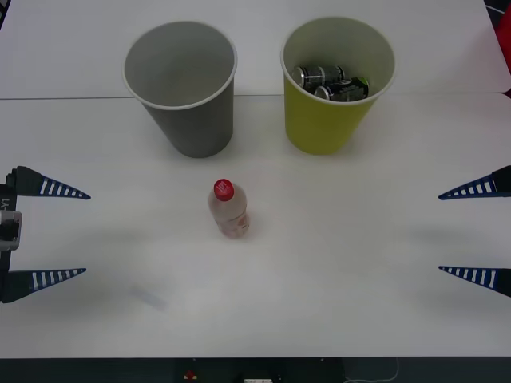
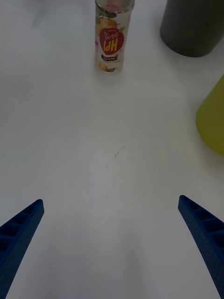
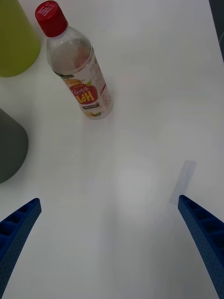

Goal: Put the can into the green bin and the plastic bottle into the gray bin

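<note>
A white table (image 1: 335, 303) was spread across the scene, and everything else was set on it. At its far side two large bins were stood upright side by side, near each other but apart: the gray bin (image 1: 185, 96) toward the robot's left and the green bin (image 1: 331, 92) toward its right. The gray bin's inside was seen as bare gray. Dark cans (image 1: 331, 82) were seen lying inside the green bin, at least two of them, pressed close together.

The left gripper (image 1: 68, 233) was held well above the table at its left edge, its two blue ribbed fingers spread wide apart with nothing between them. The right gripper (image 1: 459, 232) was held at the opposite edge in the same manner, fingers well apart and gripping nothing.

The plastic bottle (image 1: 229, 210) was stood upright on the table nearer the robot than both bins, roughly midway between the two grippers and well apart from each. Its red cap (image 3: 52, 18) was screwed on, and a label with red print (image 3: 87, 96) was wrapped around its lower part.
</note>
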Robot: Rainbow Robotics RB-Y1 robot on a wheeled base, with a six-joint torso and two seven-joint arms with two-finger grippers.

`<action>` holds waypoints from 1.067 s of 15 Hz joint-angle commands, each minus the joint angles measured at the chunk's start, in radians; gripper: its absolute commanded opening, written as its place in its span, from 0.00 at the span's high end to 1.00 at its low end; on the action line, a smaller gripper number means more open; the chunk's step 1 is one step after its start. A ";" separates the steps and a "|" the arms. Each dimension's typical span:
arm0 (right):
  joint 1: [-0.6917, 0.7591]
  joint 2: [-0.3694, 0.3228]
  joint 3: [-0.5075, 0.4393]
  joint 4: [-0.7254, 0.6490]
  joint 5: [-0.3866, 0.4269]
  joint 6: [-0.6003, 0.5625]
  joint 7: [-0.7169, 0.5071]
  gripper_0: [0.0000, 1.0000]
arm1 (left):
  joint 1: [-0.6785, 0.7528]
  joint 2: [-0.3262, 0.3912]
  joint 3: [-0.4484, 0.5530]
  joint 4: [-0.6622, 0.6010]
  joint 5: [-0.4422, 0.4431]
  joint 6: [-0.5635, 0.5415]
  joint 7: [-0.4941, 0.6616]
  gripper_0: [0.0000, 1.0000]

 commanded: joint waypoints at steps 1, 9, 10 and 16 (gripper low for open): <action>0.000 0.000 0.000 0.000 0.000 0.000 0.000 0.00 | 0.000 0.000 0.000 0.000 0.000 0.000 0.000 0.00; 0.000 0.000 0.000 0.000 0.000 0.000 0.000 0.00 | -0.059 0.002 -0.093 0.079 0.045 0.062 0.006 0.00; 0.000 0.000 0.000 0.000 0.000 0.000 0.000 0.00 | -0.084 0.002 -0.125 0.111 0.068 0.064 0.003 0.00; 0.000 0.000 0.000 0.000 0.000 0.000 0.000 0.00 | -0.216 -0.004 -0.342 0.303 0.260 0.093 -0.031 0.00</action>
